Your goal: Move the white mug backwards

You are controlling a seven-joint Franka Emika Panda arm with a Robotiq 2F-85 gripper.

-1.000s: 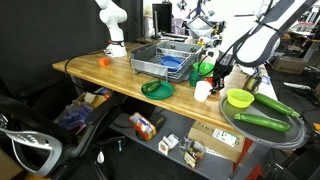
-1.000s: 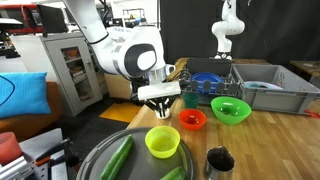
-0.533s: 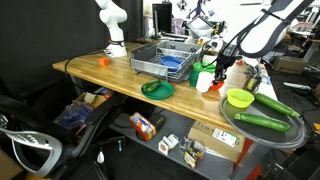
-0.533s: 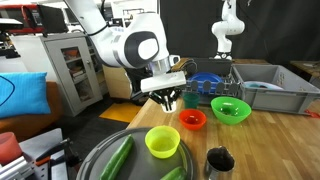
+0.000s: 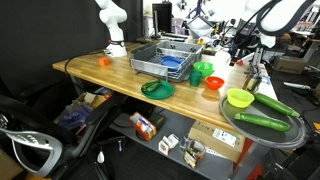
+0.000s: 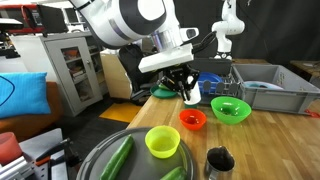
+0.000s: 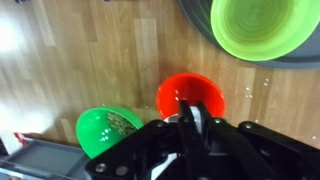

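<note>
Grip looks firm: the jaws are clenched on the white mug [image 6: 191, 93], which hangs about upright in the air, directly under them, above the orange-red bowl [image 6: 192, 120] on the bench [image 6: 285, 135]. We judge it only needs carrying backwards and lowering.

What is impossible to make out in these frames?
- Wrist view: the small plain white mug is mostly hidden by the gripper body, and only a sliver shows.
- In an exterior view, the gripper is too small and dark against the clutter to judge its grasp.
- In an exterior view, the dark metal cup is cut off by the bottom edge.
</note>
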